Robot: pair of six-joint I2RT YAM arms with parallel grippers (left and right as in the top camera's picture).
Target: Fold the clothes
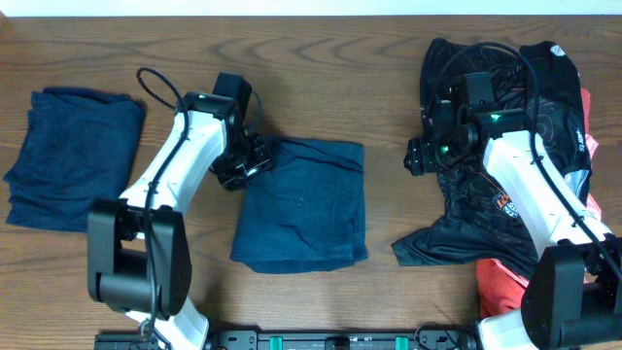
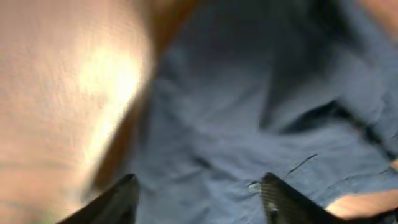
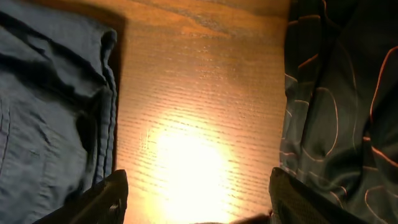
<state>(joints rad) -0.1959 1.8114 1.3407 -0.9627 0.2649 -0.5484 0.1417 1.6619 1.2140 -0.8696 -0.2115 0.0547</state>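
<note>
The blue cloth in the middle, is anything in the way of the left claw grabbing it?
No, nothing visible. The left gripper is open right at the far left corner of the folded blue cloth, with only that cloth showing between its fingers.

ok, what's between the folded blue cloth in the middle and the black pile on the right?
Just bare table; the right wrist view shows only wood between the blue cloth and the black pile.

Folded blue garment (image 1: 301, 209), black heap (image 1: 551, 115)
</note>
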